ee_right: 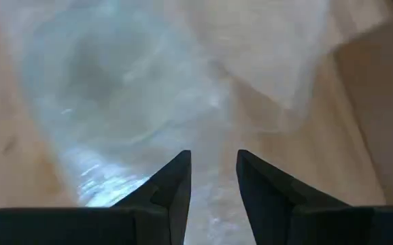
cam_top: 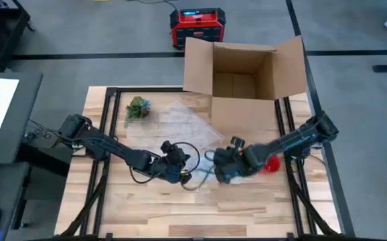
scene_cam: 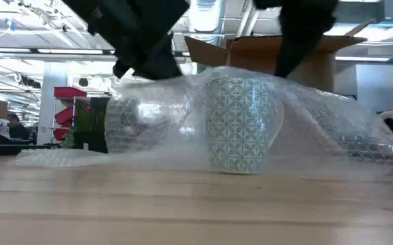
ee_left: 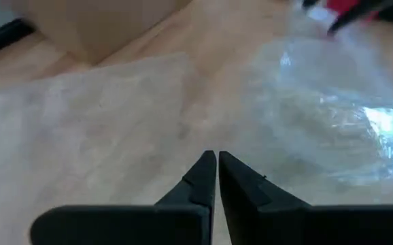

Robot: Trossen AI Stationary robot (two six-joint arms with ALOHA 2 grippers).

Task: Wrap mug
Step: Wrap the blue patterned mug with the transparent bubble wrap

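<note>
A white mug with a teal pattern (scene_cam: 241,122) stands upright on the wooden table, with clear bubble wrap (scene_cam: 319,116) draped over and around it. The wrap's far part (cam_top: 180,117) lies flat toward the box. My left gripper (cam_top: 182,171) is shut just left of the mug, at a raised part of the wrap. My right gripper (cam_top: 221,171) is open right of the mug. The wrist view shows its fingers (ee_right: 176,177) standing over the wrap (ee_right: 122,88); whether they touch it cannot be told. My left gripper seems shut at a raised part of the bubble wrap (scene_cam: 132,83) left of the mug, coming from above at a slant. The wrap stands up there to the height of the mug's rim. Its wrist view shows no wrap between the shut fingertips (ee_left: 207,170).
An open cardboard box (cam_top: 244,70) stands at the table's far edge. A red mug (cam_top: 271,164) sits under the right arm, close to the wrap. A small green plant (cam_top: 138,108) lies at the far left. Bare wood (cam_top: 193,207) runs along the near edge.
</note>
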